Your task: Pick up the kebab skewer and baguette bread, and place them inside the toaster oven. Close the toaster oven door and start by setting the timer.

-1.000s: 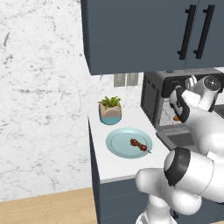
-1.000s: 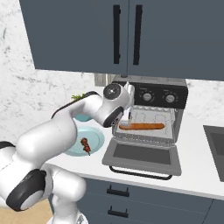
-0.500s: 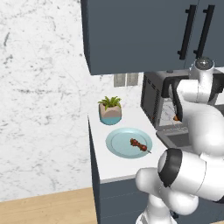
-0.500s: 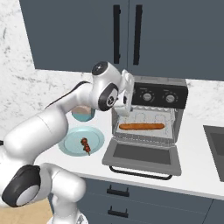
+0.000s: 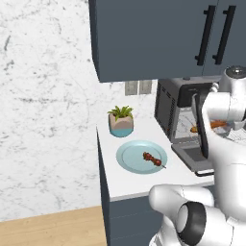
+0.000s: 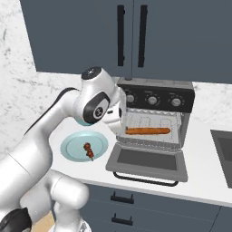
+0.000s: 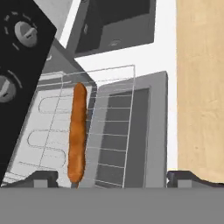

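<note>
The toaster oven [image 6: 156, 113] stands open, its door [image 6: 147, 161] dropped flat onto the counter. The baguette bread [image 6: 148, 131] lies on the wire rack inside, also seen as an orange loaf [image 7: 77, 131] on the rack [image 7: 109, 127]. My gripper [image 7: 113, 178] hovers over the rack's front edge, open and empty, one fingertip [image 7: 43, 177] close to the loaf's near end. From the right base, the gripper [image 6: 116, 124] is at the oven's left front corner. The kebab skewer [image 6: 88, 151] rests on a light blue plate [image 6: 72, 144] left of the oven; it shows too [image 5: 152, 159] on that plate [image 5: 129, 156].
Three round knobs [image 6: 152, 100] sit along the oven's black strip. A potted plant [image 5: 121, 121] stands behind the plate. Dark blue cabinets [image 6: 131, 36] hang over the oven. A sink edge [image 6: 224, 147] is at the right. The counter ends just left of the plate.
My hand has drawn back a little to the left from the oven mouth and the arm's upper links have swung round. The baguette lies still on the rack; the jaws stay open.
</note>
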Tool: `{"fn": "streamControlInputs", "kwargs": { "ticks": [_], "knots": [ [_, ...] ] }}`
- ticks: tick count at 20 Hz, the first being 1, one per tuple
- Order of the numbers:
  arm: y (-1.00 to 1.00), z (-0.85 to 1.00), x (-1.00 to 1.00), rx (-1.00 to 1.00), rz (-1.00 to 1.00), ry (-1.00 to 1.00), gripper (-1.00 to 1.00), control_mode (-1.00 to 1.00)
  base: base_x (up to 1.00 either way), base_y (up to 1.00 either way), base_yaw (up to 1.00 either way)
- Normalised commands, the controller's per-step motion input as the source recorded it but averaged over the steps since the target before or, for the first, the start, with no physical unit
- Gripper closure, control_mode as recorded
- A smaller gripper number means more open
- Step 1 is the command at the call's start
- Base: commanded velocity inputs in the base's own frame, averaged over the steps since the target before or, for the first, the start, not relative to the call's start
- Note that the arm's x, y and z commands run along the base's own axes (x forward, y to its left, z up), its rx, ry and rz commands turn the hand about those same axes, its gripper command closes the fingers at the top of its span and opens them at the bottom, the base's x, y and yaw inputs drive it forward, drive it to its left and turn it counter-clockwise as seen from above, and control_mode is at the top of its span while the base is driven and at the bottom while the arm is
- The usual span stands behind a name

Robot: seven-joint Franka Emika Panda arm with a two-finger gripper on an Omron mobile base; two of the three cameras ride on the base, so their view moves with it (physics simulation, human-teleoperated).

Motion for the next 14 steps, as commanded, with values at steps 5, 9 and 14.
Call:
{"fn": "streamControlInputs", "kwargs": {
  "ticks": [5, 9, 14],
  "knots": [
    [0.94, -0.19, -0.48, 0.0, 0.63, 0.35, -1.0, -1.0, 0.0, 0.0, 0.0],
    [1.0, -0.31, -0.33, 0.0, 0.68, 0.34, -1.0, -1.0, 0.0, 0.0, 0.0],
    [0.93, -0.37, -0.07, -0.02, 0.65, 0.31, -1.0, -1.0, 0.0, 0.0, 0.0]
  ]
}}
